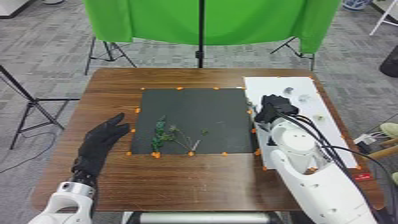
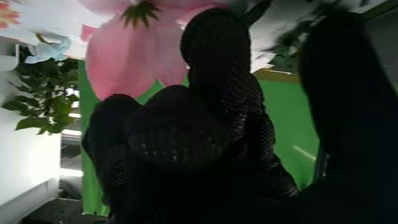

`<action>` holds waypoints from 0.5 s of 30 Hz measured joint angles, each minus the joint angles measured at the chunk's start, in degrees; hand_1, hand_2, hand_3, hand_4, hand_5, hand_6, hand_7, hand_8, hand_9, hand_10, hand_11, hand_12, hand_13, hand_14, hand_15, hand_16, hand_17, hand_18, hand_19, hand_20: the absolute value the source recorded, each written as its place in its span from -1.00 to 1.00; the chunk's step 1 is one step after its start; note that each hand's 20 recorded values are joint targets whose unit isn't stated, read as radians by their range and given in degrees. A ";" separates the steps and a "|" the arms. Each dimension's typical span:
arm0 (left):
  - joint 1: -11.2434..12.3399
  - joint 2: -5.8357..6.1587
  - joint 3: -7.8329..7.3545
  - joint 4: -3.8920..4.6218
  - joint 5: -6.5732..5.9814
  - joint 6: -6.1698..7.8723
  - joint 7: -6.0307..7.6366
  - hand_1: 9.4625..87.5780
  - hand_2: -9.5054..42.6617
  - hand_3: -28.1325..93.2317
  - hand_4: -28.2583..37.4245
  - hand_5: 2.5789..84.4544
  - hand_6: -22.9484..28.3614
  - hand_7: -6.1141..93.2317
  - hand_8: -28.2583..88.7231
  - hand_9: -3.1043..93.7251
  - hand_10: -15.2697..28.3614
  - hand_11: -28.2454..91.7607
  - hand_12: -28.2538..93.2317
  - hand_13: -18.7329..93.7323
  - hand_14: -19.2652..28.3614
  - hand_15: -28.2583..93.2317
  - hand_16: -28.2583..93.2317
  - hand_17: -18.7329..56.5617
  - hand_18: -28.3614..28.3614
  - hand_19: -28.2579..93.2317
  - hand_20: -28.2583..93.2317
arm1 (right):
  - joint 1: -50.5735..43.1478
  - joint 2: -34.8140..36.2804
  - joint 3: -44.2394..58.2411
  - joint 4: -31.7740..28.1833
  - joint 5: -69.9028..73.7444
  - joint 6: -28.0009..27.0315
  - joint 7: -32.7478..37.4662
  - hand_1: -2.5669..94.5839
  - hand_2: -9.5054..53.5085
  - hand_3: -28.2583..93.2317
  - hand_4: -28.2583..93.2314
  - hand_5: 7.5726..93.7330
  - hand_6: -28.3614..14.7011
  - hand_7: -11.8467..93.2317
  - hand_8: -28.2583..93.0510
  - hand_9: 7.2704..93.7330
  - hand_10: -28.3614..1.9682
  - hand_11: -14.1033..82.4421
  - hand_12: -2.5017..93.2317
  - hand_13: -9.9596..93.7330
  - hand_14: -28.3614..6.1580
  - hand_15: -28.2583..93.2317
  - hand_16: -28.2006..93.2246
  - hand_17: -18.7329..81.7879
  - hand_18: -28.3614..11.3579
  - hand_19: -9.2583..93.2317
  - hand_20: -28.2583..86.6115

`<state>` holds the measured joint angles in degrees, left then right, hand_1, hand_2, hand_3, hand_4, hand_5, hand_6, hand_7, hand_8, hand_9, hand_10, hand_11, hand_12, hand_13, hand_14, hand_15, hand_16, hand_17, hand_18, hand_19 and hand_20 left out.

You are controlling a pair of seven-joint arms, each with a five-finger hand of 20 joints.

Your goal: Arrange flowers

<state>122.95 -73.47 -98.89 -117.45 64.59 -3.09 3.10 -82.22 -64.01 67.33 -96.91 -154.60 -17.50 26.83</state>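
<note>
My right hand point(image 1: 278, 105) is over the left part of the white sheet point(image 1: 278, 84) in the head view. In the right wrist view the same hand point(image 2: 222, 115) is nearly closed. A large pink flower point(image 2: 127, 56) is close beside the fingertips; whether they touch it I cannot tell. A pale blue flower point(image 2: 49, 50) and an orange flower point(image 2: 7, 16) are farther off. Green stems point(image 1: 160, 134) lie on the dark mat point(image 1: 191, 107). My left hand point(image 1: 105, 134) is open, left of the mat.
Small pale flowers point(image 1: 305, 98) lie on the sheet, right of my right hand. Orange pieces point(image 1: 155, 155) line the mat's edges on the brown table point(image 1: 191, 192). Behind the table, a green cloth point(image 1: 160, 20) hangs on stands.
</note>
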 measured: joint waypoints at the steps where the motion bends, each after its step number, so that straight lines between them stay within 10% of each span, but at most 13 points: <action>1: -0.03 -0.02 0.00 0.00 0.00 0.00 -0.01 -0.74 -0.76 0.55 -0.88 -0.01 -0.01 -0.78 -0.60 -0.02 0.28 -0.33 -0.28 -0.07 0.46 -0.38 -0.44 -0.41 0.48 -0.48 -0.19 | 0.13 -0.11 0.00 0.15 0.20 0.16 -0.03 0.72 -1.00 -0.89 0.17 0.74 0.17 -0.40 -0.18 0.94 0.11 0.15 -0.40 1.00 0.53 0.49 -0.05 0.78 -0.07 1.00 0.51; 15: -0.07 -0.13 -0.02 0.01 -0.12 0.02 -0.09 -0.74 -0.78 0.55 -0.87 -0.02 -0.01 -0.78 -0.60 -0.03 0.27 -0.33 -0.28 -0.08 0.45 -0.38 -0.44 -0.40 0.47 -0.48 -0.19 | -0.65 -1.01 0.45 1.25 6.15 8.47 -1.19 0.82 -1.00 -0.97 0.47 0.73 0.20 -0.23 -0.12 0.94 0.25 0.27 -0.40 1.00 0.56 0.58 -0.07 0.82 -0.07 1.00 0.60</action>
<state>122.87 -73.60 -98.91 -117.44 64.48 -3.07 3.01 -82.87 -65.01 67.78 -95.65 -148.45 -9.04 25.64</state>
